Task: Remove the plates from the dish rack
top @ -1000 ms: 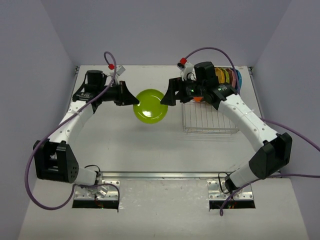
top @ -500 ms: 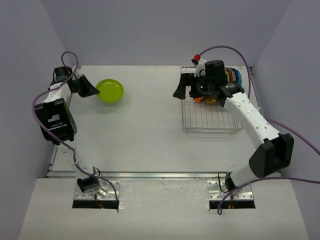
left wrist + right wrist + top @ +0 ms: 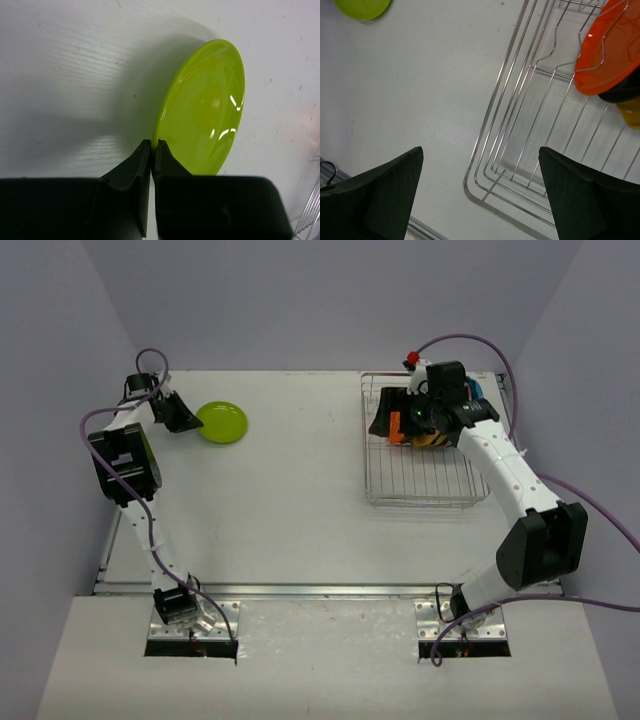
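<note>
My left gripper [image 3: 194, 421] is shut on the rim of the lime green plate [image 3: 223, 422] at the far left of the table. In the left wrist view the jaws [image 3: 153, 146] pinch the plate's [image 3: 205, 110] near edge, and the plate is tilted just above the table. My right gripper [image 3: 382, 423] is open and empty over the left part of the dish rack [image 3: 420, 502]. In the right wrist view its gripper [image 3: 480, 149] frames the rack's corner [image 3: 481, 131], with orange [image 3: 605, 55], black [image 3: 626, 93] and yellow [image 3: 632, 114] plates standing beyond.
Grey walls close in the table on the left, back and right. The rack stands at the back right, with more plates [image 3: 472, 392] partly hidden behind my right arm. A metal rail [image 3: 320, 589] runs along the table's near edge.
The left arm carried the lime plate from the table's middle to the far left and lowered it. The right gripper moved right, back over the rack toward the standing plates.
</note>
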Controlling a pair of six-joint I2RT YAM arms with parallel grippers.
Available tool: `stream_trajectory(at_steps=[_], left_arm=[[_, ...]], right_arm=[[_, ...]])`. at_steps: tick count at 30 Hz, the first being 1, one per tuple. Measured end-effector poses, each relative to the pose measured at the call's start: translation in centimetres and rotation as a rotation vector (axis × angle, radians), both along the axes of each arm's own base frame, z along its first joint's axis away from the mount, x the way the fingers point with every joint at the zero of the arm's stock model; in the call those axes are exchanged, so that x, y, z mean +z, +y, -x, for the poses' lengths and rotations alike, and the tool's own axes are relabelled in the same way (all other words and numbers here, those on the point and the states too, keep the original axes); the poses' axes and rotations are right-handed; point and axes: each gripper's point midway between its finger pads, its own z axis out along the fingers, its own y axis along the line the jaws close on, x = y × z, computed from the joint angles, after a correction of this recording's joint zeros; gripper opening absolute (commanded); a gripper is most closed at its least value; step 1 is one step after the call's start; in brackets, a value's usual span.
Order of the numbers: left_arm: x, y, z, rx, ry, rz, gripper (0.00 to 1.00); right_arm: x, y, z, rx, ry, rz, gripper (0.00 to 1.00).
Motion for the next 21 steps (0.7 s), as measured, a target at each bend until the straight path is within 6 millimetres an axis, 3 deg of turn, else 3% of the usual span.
stream_trajectory(at_steps=[5, 10, 14, 21], left_arm=[[-1.1, 0.1, 0.0, 0.012, 0.019, 0.003, 0.12], [-1.8, 1.3, 0.1, 0.048, 0.039, -0.059, 0.33], [-2.4, 2.2, 0.3, 0.068, 0.057, -0.109, 0.44], [-2.2, 2.8, 0.5, 0.067, 0.060, -0.161, 0.47]], right_arm=[[-1.3, -1.1, -0.2, -0.028, 0.031, 0.041, 0.95], [-2.4, -1.5, -0.2, -0.037, 0.058, 0.068, 0.95], [-2.8, -1.9, -0.2, -0.047, 0.066, 0.086, 0.95], [-2.9, -2.4, -0.4, -0.064, 0.060, 0.107, 0.83]])
